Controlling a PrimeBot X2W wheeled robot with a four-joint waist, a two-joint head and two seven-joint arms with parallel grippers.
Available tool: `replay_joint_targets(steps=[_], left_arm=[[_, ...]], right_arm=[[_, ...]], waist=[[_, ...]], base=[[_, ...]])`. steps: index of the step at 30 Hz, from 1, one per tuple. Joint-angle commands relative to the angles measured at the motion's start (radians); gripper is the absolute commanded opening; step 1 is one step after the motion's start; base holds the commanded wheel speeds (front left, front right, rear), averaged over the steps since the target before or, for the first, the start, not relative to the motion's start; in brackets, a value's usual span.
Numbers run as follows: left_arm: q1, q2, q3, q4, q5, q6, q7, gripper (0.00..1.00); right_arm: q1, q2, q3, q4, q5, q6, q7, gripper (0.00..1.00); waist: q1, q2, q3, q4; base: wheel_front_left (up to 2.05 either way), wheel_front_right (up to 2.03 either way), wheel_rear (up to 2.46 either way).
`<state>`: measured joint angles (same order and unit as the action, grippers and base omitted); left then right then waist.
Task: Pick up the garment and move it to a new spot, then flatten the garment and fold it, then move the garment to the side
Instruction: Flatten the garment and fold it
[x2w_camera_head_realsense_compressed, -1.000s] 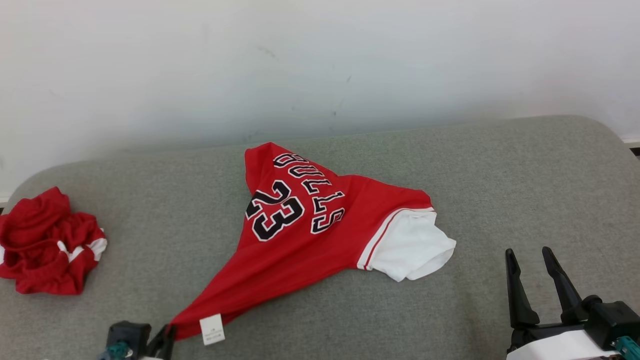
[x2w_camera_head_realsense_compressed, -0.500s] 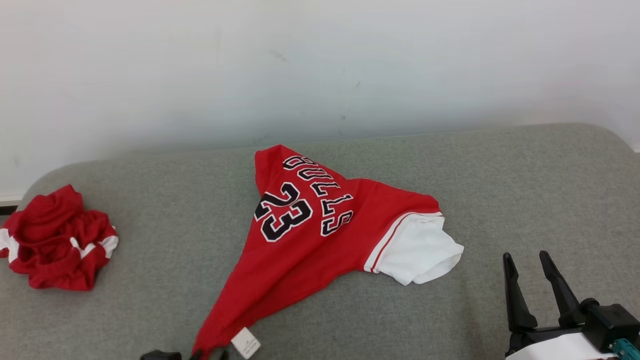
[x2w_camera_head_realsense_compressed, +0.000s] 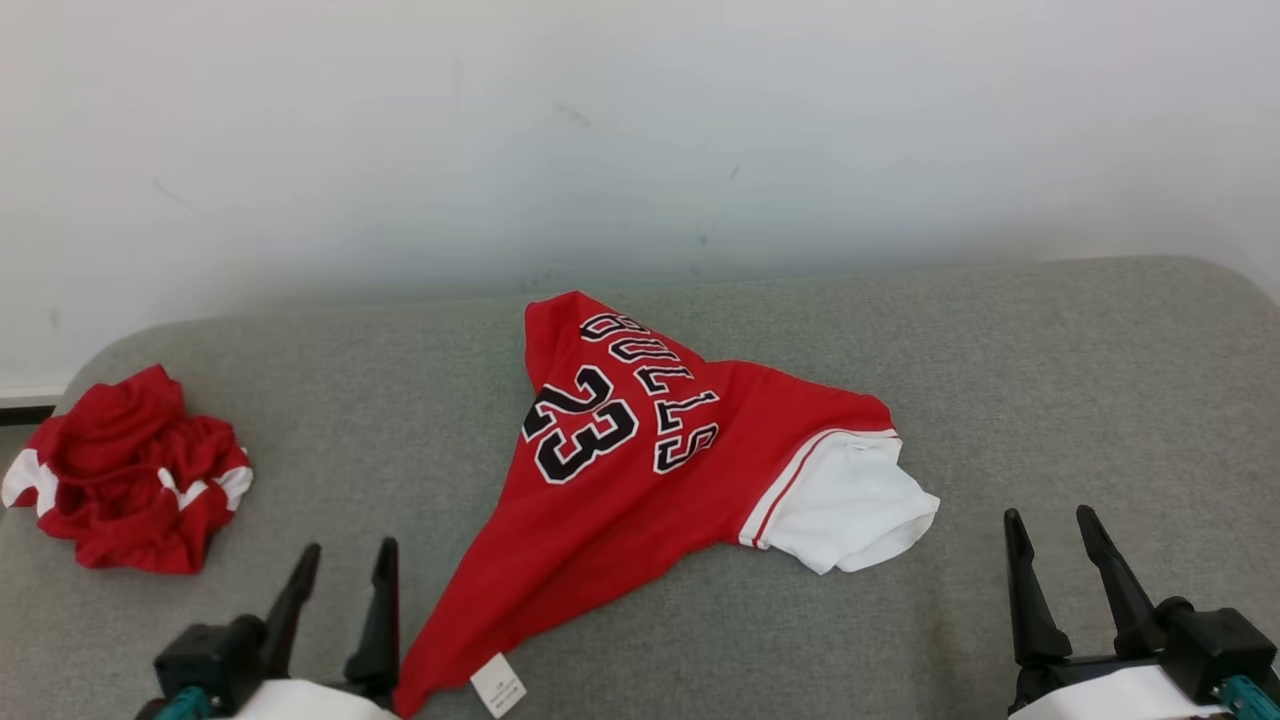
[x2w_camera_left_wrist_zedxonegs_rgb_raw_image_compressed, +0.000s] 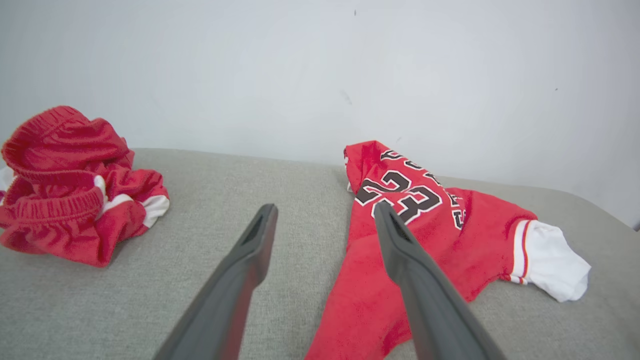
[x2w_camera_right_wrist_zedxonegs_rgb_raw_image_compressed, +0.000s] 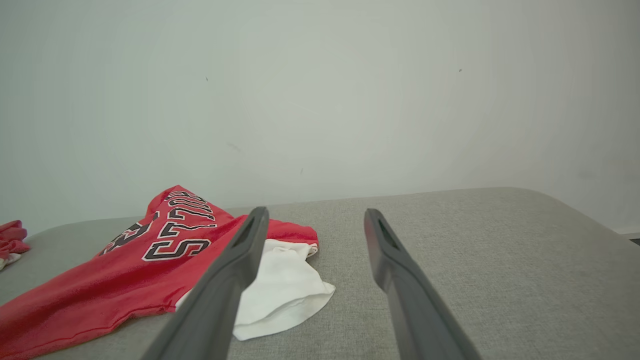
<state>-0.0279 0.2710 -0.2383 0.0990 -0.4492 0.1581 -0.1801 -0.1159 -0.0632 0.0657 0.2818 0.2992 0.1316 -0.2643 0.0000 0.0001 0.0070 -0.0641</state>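
Garment (x2w_camera_head_realsense_compressed: 620, 505) free; left gripper (x2w_camera_head_realsense_compressed: 350, 546) wide open, apparently empty.

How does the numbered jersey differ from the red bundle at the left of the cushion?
The jersey lies spread out, tapering to a point near the left gripper; the bundle is crumpled in a heap. The jersey shows black lettering and a white sleeve; the bundle shows just white trim. The jersey covers more cushion than the bundle. Both are red and lie on the cushion.
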Motion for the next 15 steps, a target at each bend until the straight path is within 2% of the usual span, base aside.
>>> replay_joint_targets(steps=[1, 8, 15], left_arm=[[-0.014, 0.004, 0.014, -0.013, 0.008, 0.008, -0.019, 1.0], [-0.041, -0.019, 0.035, -0.042, 0.0, 0.01, -0.063, 1.0], [-0.07, -0.053, 0.021, -0.013, -0.009, -0.015, -0.075, 1.0]], right_arm=[[-0.013, -0.004, 0.006, 0.011, 0.005, -0.002, 0.0, 1.0], [-0.12, -0.049, 0.047, 0.116, -0.019, -0.002, 0.052, 1.0], [-0.265, -0.127, 0.111, 0.268, -0.005, -0.002, 0.172, 1.0]], waist=[[0.0, -0.0001, 0.006, 0.003], [0.0, -0.0001, 0.041, 0.041], [0.0, -0.0001, 0.078, 0.108]], base=[[0.0, 0.0, 0.0], [0.0, 0.0, 0.0], [0.0, 0.0, 0.0]])
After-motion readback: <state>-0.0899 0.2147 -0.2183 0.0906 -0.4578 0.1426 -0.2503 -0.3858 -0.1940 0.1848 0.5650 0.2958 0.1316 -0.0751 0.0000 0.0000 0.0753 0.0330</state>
